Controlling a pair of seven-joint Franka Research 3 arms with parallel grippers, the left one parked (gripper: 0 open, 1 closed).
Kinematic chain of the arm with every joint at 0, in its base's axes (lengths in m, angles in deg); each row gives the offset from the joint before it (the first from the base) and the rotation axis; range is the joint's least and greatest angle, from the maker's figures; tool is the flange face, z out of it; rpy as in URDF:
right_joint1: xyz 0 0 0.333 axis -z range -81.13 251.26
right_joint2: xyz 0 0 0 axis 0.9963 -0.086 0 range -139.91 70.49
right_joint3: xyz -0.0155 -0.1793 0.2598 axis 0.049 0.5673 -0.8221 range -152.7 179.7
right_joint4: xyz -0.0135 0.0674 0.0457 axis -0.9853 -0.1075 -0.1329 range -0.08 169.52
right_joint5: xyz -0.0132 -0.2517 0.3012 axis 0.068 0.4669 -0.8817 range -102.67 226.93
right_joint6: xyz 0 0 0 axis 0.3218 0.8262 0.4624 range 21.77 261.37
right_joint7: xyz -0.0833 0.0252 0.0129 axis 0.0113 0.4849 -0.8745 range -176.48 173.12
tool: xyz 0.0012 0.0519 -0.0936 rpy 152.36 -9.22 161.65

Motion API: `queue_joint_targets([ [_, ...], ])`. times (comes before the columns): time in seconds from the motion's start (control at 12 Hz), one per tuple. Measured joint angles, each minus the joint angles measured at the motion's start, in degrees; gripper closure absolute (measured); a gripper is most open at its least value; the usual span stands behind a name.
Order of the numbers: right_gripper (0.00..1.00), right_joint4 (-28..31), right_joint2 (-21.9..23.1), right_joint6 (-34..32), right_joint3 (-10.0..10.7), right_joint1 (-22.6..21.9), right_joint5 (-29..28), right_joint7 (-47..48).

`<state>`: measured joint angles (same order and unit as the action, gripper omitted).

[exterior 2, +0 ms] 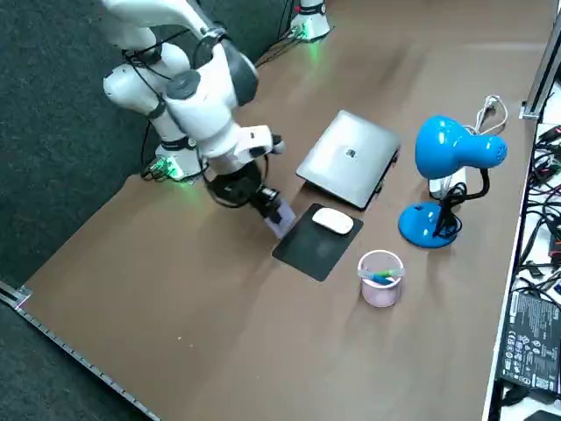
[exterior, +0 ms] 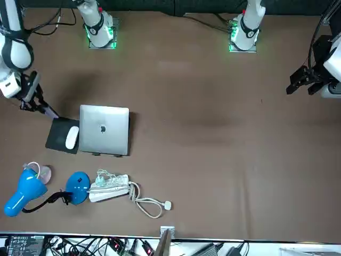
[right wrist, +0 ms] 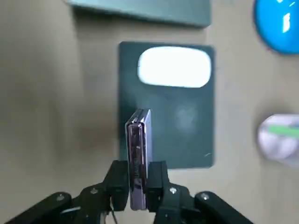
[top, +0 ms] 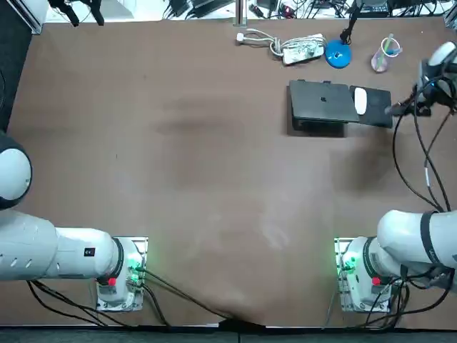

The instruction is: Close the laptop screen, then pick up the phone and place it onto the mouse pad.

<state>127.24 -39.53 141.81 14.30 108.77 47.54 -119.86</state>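
Note:
The silver laptop (top: pixel 320 106) (exterior: pixel 105 129) (exterior 2: pixel 349 158) lies shut on the brown table. Beside it is the dark mouse pad (top: pixel 376 113) (exterior: pixel 57 140) (exterior 2: pixel 311 250) (right wrist: pixel 187 126), with a white mouse (top: pixel 360 100) (exterior: pixel 71 137) (exterior 2: pixel 332 221) (right wrist: pixel 174 67) on the half nearest the laptop. My right gripper (exterior 2: pixel 267 203) (right wrist: pixel 138 182) is shut on the purple phone (exterior 2: pixel 280 216) (right wrist: pixel 138 149), held on edge. The phone hangs over the pad's outer edge, on the side away from the laptop, above the bare half of the pad.
A blue desk lamp (top: pixel 337 53) (exterior 2: pixel 456 153) and a white power strip with cable (top: pixel 300 48) (exterior: pixel 109 188) stand behind the laptop. A clear cup (top: pixel 384 56) (exterior 2: pixel 379 276) holding pens sits beside the pad's far end.

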Motion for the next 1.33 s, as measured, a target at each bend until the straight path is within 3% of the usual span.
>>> queue_joint_targets([
  [0.25, 0.78, -1.88, -2.18, 4.29, -0.05, -3.70, 0.00, 1.30],
  [0.83, 0.78, -6.17, -11.59, 12.06, 0.17, -4.42, 0.09, 1.48],
  [1.33, 0.78, -6.65, -13.19, 13.22, 0.33, -4.62, 0.09, 3.73],
])
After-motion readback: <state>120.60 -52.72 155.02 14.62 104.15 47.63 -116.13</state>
